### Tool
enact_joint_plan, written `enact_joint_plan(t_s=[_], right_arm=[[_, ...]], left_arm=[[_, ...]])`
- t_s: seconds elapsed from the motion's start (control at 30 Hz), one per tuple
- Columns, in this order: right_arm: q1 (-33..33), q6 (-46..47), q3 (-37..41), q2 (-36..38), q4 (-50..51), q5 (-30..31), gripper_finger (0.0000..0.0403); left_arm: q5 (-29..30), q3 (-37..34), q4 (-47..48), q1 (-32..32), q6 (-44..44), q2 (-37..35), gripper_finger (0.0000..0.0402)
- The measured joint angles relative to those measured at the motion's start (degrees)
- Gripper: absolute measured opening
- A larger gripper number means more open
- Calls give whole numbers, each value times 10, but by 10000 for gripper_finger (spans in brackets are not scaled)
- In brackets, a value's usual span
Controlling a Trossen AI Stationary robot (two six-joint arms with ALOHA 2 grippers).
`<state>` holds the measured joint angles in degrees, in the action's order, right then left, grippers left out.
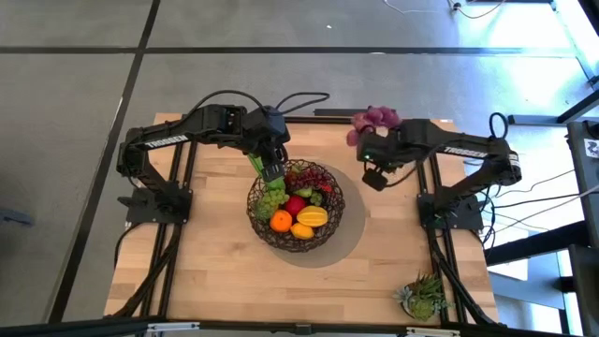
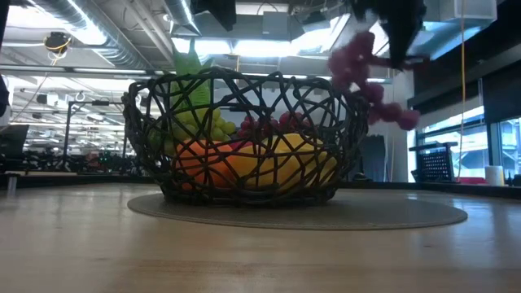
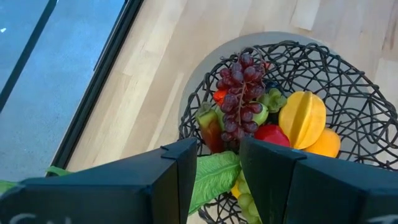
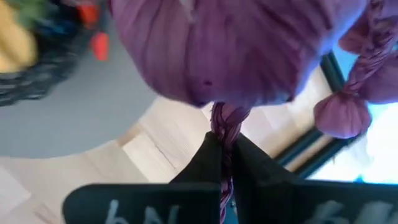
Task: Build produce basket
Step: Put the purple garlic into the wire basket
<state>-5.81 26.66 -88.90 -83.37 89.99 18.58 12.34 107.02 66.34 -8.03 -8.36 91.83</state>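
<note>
The dark wire-mesh basket (image 1: 329, 221) (image 2: 326, 122) sits on a grey round mat (image 1: 352, 240). It holds an orange (image 1: 281, 222), yellow fruit (image 1: 312, 217), a red apple (image 1: 295, 204), green grapes (image 1: 271, 199) and dark red grapes (image 3: 239, 93). My left gripper (image 1: 272, 171) (image 3: 217, 163) hangs over the basket's far-left rim, part open above the green leafy stalk (image 1: 255, 161). My right gripper (image 1: 372, 139) (image 4: 225, 146) is raised to the right of the basket and beyond it. It is shut on the stem of a bunch of purple onion-like bulbs (image 1: 375, 119) (image 2: 358, 65). My left gripper has a broad leaf of the green stalk (image 3: 214, 177) below its two parted fingers, coming from above and pointing down. The stalk stands roughly upright (image 2: 187, 61) over the basket's left side, and its lower end reaches in among the fruit. My right gripper pinches the twisted purple stem (image 4: 224, 124) of the bunch of bulbs between its two fingers. The bunch is lifted clear of the table. In the low view its bulbs (image 2: 403, 114) trail down beside the basket's right rim.
A spiky green succulent (image 1: 426, 295) stands at the table's near right corner. Bare wood (image 1: 206, 271) lies along the near side and to the left of the basket. The arm bases stand at the table's left and right edges.
</note>
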Motion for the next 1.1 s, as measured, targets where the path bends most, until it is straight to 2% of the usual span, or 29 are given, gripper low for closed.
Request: enact_joint_plan(t_s=[0.33, 0.5, 0.73, 0.97, 1.1], right_arm=[[86, -187, -113, 0, -1, -3, 1], [116, -278, -155, 0, -13, -40, 1], [146, -414, -163, 0, -32, -79, 1], [167, -537, -163, 0, -58, -102, 1], [173, -626, -162, -2, -85, -165, 1]], left_arm=[[0, 0, 1, 0, 28, 0, 112], [0, 0, 1, 0, 27, 0, 112], [0, 0, 1, 0, 12, -3, 112], [2, 1, -1, -2, -22, -43, 112], [2, 1, -5, -2, -36, -65, 112]])
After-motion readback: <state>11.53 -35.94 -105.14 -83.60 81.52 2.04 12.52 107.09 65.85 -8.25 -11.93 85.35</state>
